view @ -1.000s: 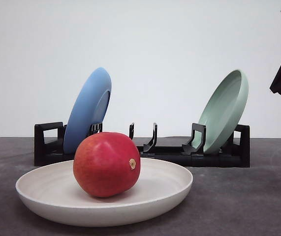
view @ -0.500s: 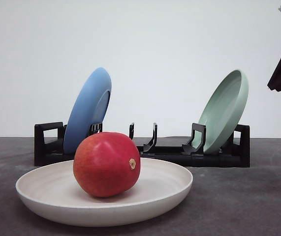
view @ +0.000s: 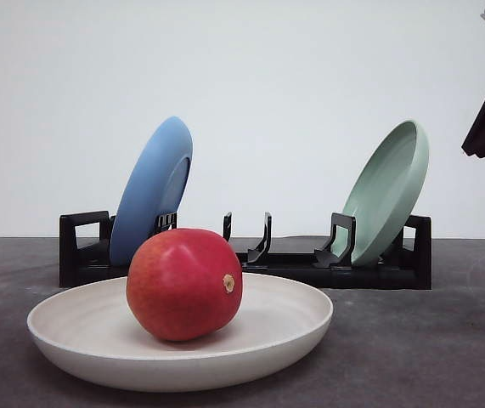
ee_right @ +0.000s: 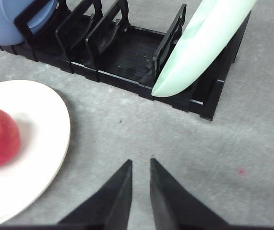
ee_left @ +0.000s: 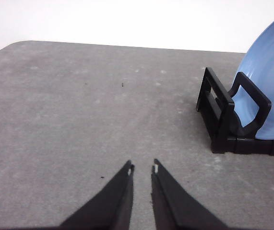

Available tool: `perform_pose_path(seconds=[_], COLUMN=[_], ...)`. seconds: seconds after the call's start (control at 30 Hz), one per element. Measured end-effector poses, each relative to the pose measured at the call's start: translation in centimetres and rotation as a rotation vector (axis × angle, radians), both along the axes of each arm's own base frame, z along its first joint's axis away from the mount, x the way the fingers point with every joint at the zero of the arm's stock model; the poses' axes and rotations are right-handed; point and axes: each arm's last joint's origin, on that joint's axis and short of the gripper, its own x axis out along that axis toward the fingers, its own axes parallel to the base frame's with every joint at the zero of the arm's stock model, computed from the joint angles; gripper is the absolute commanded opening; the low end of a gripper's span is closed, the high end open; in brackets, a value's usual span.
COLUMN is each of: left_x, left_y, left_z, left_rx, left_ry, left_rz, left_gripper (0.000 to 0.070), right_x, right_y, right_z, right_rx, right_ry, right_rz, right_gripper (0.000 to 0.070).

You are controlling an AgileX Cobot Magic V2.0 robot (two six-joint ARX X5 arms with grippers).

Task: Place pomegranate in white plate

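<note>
The pomegranate (view: 184,284) sits unmoved in the white plate (view: 289,333), right gripper (ee_right: 140,164) nearly closed, empty and barely drifting overhead, left gripper (ee_left: 142,167) likewise — placement looks done.

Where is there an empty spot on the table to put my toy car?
Bare grey table lies left of the black rack, and more between the white plate and the rack's green-plate end. The white plate is crowded by the pomegranate.
</note>
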Motion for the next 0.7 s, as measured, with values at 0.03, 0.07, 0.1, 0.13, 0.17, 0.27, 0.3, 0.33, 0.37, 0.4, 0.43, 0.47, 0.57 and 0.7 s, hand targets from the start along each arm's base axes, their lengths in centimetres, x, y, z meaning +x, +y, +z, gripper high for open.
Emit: perform_pose_path(seconds=[0.03, 0.07, 0.1, 0.13, 0.17, 0.27, 0.3, 0.33, 0.37, 0.4, 0.43, 0.47, 0.57, 0.7], left_x=[0.0, 0.0, 0.0, 0.0, 0.0, 0.0, 0.0, 0.0, 0.0, 0.0, 0.0, 0.0, 0.0, 0.0], left_y=[0.0, 0.0, 0.0, 0.0, 0.0, 0.0, 0.0, 0.0, 0.0, 0.0, 0.0, 0.0, 0.0, 0.0], left_z=[0.0, 0.0, 0.0, 0.0, 0.0, 0.0, 0.0, 0.0, 0.0, 0.0, 0.0, 0.0, 0.0, 0.0], left_rx=[0.000, 0.000, 0.000, 0.000, 0.000, 0.000, 0.000, 0.000, 0.000, 0.000, 0.000, 0.000, 0.000, 0.000], left_ry=[0.000, 0.000, 0.000, 0.000, 0.000, 0.000, 0.000, 0.000, 0.000, 0.000, 0.000, 0.000, 0.000, 0.000], left_rz=[0.000, 0.000, 0.000, 0.000, 0.000, 0.000, 0.000, 0.000, 0.000, 0.000, 0.000, 0.000, 0.000, 0.000], left_gripper=[0.0052, 0.0052, 0.0052, 0.0052, 0.0052, 0.0052, 0.0052, 0.0052, 0.0053, 0.0053, 0.0053, 0.0052, 0.0052, 0.0053], right_x=[-0.1, -0.1, -0.3, -0.5, -0.7, -1.3, -1.6, -1.9, -2.1, -2.4, -2.7, -3.0, -3.8, -4.5], right_y=[-0.2, -0.6, -1.0, -1.6, -2.1, -3.4, -3.8, -4.1, -4.4, -4.7, -5.0, -5.1, -5.5, -5.7], right_z=[0.1, 0.2, 0.2, 0.1, -0.1, -1.5, -2.0, -2.5, -3.0, -3.5, -4.1, -4.6, -6.3, -8.1], right_rx=[-0.021, -0.031, -0.038, -0.040, -0.043, -0.046, -0.045, -0.046, -0.047, -0.047, -0.043, -0.039, -0.030, -0.023], right_ry=[-0.020, -0.042, -0.065, -0.087, -0.100, -0.150, -0.174, -0.203, -0.234, -0.266, -0.297, -0.326, -0.393, -0.444], right_rz=[-0.011, -0.028, -0.049, -0.078, -0.105, -0.186, -0.210, -0.238, -0.266, -0.292, -0.313, -0.329, -0.358, -0.378], right_gripper=[0.0062, 0.0062, 0.0062, 0.0062, 0.0062, 0.0062, 0.0062, 0.0062, 0.0062, 0.0062, 0.0062, 0.0062, 0.0062, 0.0062])
